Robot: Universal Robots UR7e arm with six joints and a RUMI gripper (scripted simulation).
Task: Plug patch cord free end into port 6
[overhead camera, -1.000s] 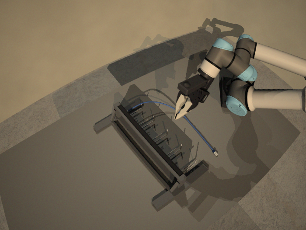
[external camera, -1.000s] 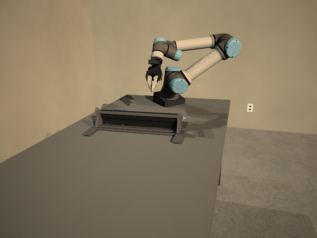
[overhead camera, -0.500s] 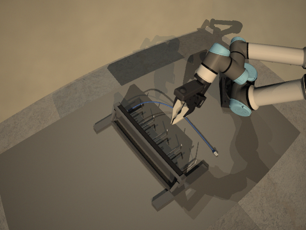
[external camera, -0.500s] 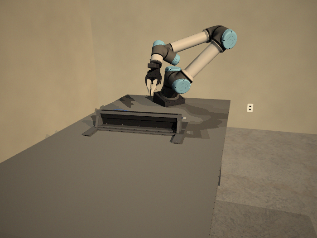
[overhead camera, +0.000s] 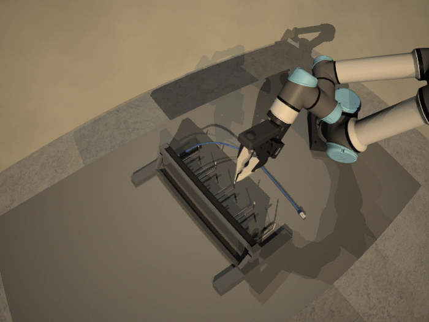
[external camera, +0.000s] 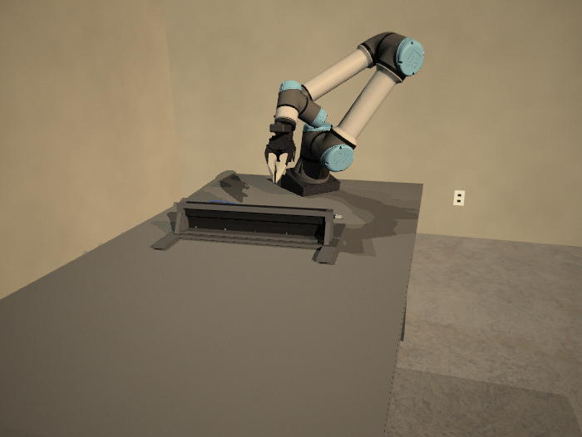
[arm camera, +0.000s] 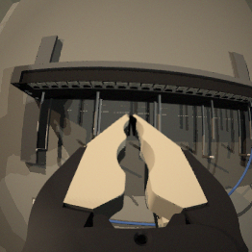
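Beige walls stand behind the grey table [overhead camera: 86, 252] [external camera: 225, 338]. The gripper [overhead camera: 235, 181] [external camera: 275, 182] [arm camera: 130, 116] has its fingertips together, with nothing between them. From it, the free plug [overhead camera: 301, 215] [external camera: 337, 216] lies well apart — toward the rack's near-port side I cannot say — on the table, long axis slanting along the blue cord [overhead camera: 279, 185] [external camera: 219, 202] [arm camera: 132, 223]. Wire guides on the rack [overhead camera: 204, 191] [external camera: 258, 208] [arm camera: 130, 77] could obstruct insertion.

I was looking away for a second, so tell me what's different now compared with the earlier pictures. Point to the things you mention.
The gripper [overhead camera: 235, 182] [external camera: 275, 182] [arm camera: 130, 116] has moved lower and toward the rack [overhead camera: 208, 195] [external camera: 258, 207] [arm camera: 130, 77]. It took hold of nothing. The rack, blue cord [overhead camera: 279, 187] and free plug [overhead camera: 302, 215] [external camera: 337, 216] stayed put.
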